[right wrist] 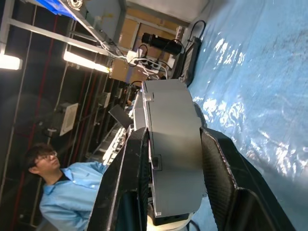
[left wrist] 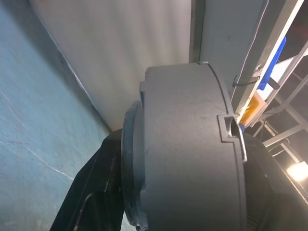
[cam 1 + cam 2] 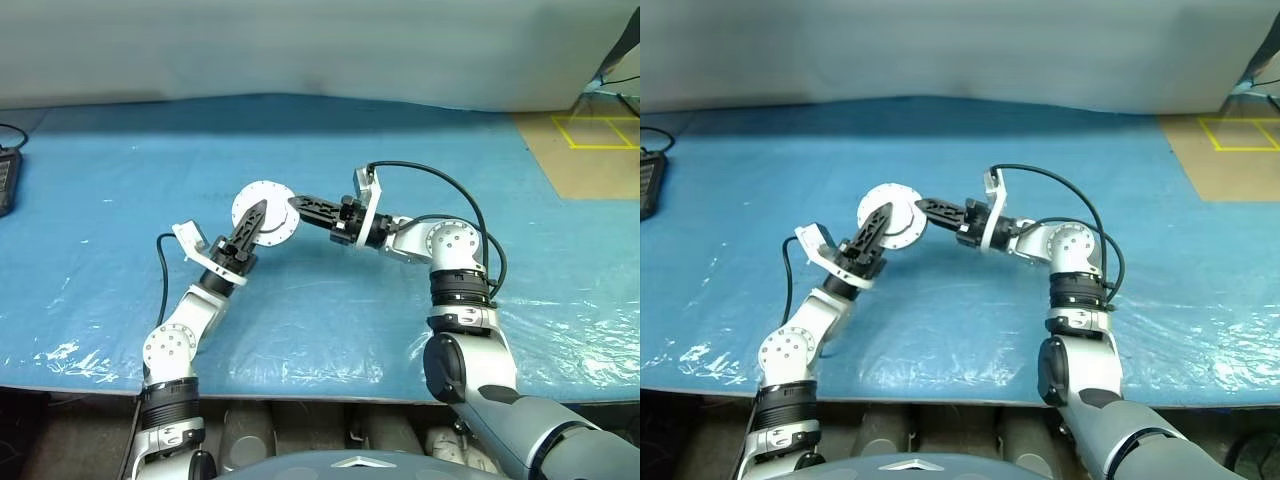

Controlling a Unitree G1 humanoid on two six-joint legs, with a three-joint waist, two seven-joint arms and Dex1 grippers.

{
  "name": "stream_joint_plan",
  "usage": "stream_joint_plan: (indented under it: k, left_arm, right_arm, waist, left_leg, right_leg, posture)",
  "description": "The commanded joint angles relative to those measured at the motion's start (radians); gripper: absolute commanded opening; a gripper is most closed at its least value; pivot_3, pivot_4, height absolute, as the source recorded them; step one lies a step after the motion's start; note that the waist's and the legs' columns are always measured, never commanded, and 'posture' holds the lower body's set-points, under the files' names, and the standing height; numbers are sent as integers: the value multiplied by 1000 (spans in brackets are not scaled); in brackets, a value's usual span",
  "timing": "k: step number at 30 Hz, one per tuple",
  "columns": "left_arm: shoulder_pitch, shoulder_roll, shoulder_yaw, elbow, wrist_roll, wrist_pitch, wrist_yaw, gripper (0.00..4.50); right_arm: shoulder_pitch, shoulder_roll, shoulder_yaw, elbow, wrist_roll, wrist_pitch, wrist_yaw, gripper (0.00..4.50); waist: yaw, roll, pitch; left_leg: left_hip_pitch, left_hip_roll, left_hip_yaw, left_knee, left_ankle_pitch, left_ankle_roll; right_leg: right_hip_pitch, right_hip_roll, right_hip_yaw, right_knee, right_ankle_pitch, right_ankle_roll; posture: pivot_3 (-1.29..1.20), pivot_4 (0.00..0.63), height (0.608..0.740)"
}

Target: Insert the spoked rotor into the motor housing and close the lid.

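A: Right gripper (image 1: 168,183): black fingers straddle the rim of the round grey metal motor assembly (image 3: 264,213), one each side, opening. Left gripper (image 3: 250,225) lies across its face; it's clamped.

B: Where's the assembly?

A: Held by the left gripper, clear above the blue plastic-covered table (image 3: 120,180), middle of the scene.

B: Orientation?

A: Lying flat, flat face toward the head camera, axis roughly upright. I'd keep one grip firm before the other shifts, and avoid twisting the halves apart.
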Motion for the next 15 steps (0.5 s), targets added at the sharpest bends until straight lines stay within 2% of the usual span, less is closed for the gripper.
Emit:
stream_joint_plan:
  k: [1,3,7,11,15]
  left_arm:
    - [-14,-3,32,4,-1,-37,15,2488]
    - [-27,-11,55,16,-9,-62,37,2488]
    - [-83,-22,122,70,5,-150,92,2488]
    - [-200,4,233,197,27,-298,173,2488]
    - [-322,68,288,349,95,-399,218,2488]
  right_arm:
    - [-14,4,5,-27,-22,-115,7,2748]
    - [-20,12,0,-7,-55,-211,0,3418]
    - [-51,11,-23,83,-123,-410,-28,3418]
    - [-34,-40,54,99,-198,-506,67,3418]
    - [-6,-70,115,90,-247,-555,131,3418]
  waist:
    - [-1,0,0]
    - [-3,0,0]
    - [-7,-1,1]
    - [-7,-3,2]
    - [-8,-6,3]
  left_leg:
    - [0,0,0,0,0,0]
    - [0,0,0,0,0,0]
    - [0,0,0,1,0,0]
    - [0,0,-1,2,0,0]
    - [-1,0,-2,3,1,1]
  right_leg:
    - [0,0,0,0,0,0]
    - [0,0,0,0,0,0]
    - [0,0,0,1,0,0]
    - [0,0,0,1,0,0]
    - [0,0,0,2,1,1]
  posture:
    - [0,150,740]
    - [0,150,740]
    - [0,150,740]
    - [0,150,740]
    - [0,150,740]
